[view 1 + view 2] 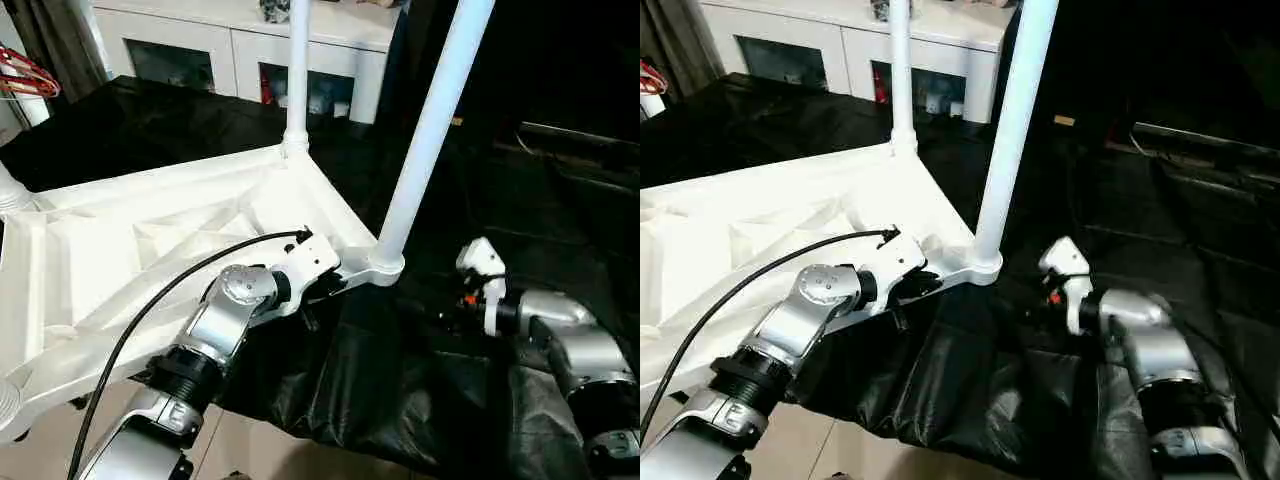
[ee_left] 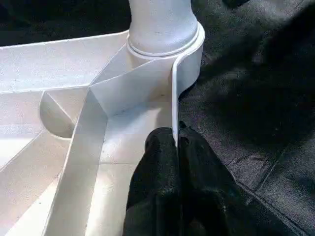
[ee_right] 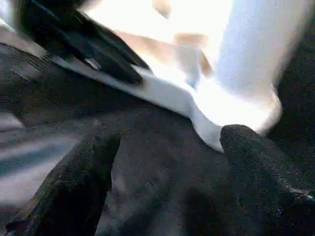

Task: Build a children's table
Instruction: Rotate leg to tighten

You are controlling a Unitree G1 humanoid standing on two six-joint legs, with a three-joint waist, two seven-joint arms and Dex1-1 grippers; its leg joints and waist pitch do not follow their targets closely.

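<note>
Now | left gripper [image 2: 175, 142] clamped on tabletop [image 1: 120, 240] rim beside near corner leg [image 1: 432, 130] | right gripper [image 3: 167, 147] spread wide, empty, near that corner socket [image 1: 385, 265]

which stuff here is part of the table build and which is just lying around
Part of the job:
tabletop
near leg
far leg
left gripper, clamped on the tabletop rim

Just lying about:
white cabinet
black cloth
</note>
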